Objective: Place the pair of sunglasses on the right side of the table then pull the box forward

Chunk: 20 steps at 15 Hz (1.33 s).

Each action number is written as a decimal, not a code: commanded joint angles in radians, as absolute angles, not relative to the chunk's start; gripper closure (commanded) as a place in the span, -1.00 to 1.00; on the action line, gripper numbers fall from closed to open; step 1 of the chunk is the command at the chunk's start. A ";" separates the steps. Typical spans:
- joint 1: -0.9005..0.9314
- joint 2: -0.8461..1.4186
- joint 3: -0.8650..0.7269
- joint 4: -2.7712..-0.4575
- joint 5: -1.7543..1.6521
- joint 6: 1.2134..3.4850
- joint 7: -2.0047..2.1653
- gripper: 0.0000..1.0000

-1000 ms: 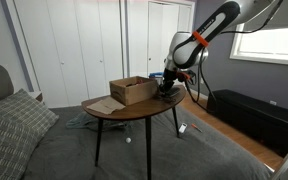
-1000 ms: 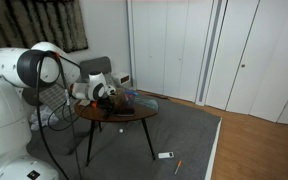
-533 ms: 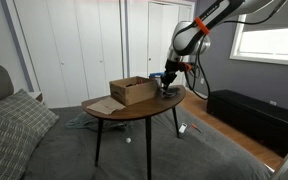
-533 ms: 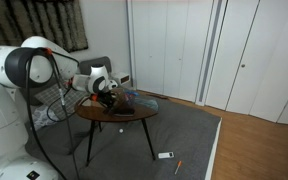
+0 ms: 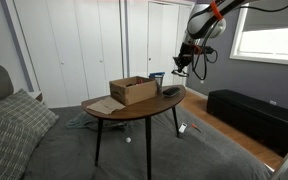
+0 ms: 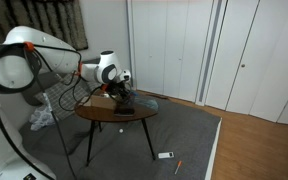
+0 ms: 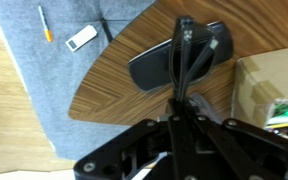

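Note:
The glasses case (image 5: 170,91) lies as a dark flat shape on the table (image 5: 134,112), near its rounded end beside the box (image 5: 132,90). In the wrist view the glasses case lies on the wood under my fingers, with the box (image 7: 269,85) at the right edge. My gripper (image 5: 181,66) hangs well above the glasses case, closed on the sunglasses. In an exterior view the gripper (image 6: 123,86) is above the table (image 6: 102,116), and the sunglasses are too small to make out there.
A flat tan sheet (image 5: 103,104) lies on the table in front of the box. A low black bench (image 5: 249,112) stands by the window. A white object (image 7: 81,38) and an orange pen (image 7: 44,21) lie on the grey carpet.
My gripper has lifted from the table surface up and away; the sunglasses stay in its fingers. The box has not moved.

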State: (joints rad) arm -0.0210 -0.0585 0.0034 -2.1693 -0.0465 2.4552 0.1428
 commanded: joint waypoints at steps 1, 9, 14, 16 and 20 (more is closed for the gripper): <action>-0.062 -0.040 -0.019 -2.144 -0.180 2.463 0.355 0.98; -0.059 -0.046 -0.025 -2.156 -0.150 2.457 0.319 0.98; -0.065 0.089 -0.040 -2.077 -0.503 2.522 0.674 0.98; -0.042 0.146 -0.061 -2.036 -0.598 2.504 0.789 0.98; 0.001 0.270 -0.097 -1.944 -0.625 2.461 0.909 0.98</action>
